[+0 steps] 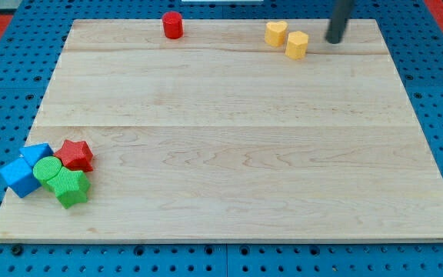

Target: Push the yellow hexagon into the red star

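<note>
The yellow hexagon (297, 45) lies near the view's top, right of centre, touching a yellow heart (275, 33) on its upper left. The red star (75, 155) lies far off at the view's lower left, in a cluster of blocks. My tip (334, 40) is just right of the yellow hexagon, a small gap apart from it, near the board's top edge.
A red cylinder (173, 25) stands at the top edge, left of centre. Two blue blocks (20, 176) (37, 153), a green cylinder (48, 171) and a green star-like block (71, 188) crowd the red star's left and lower sides. The wooden board (229, 138) lies on a blue pegboard.
</note>
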`<state>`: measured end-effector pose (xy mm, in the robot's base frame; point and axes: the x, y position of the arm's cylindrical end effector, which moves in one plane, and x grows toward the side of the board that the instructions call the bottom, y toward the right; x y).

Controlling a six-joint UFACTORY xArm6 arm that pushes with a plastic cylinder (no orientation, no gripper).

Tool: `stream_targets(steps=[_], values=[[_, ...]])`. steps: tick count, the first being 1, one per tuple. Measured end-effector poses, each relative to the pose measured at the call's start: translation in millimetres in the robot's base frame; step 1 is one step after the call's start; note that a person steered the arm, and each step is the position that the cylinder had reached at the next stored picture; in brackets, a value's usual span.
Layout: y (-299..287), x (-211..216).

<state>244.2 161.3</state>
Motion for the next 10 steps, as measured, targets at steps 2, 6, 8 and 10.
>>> stream_targets(steps=[2, 6, 8, 10], values=[[-93, 51], [-207, 134], [-158, 157], [-134, 200]])
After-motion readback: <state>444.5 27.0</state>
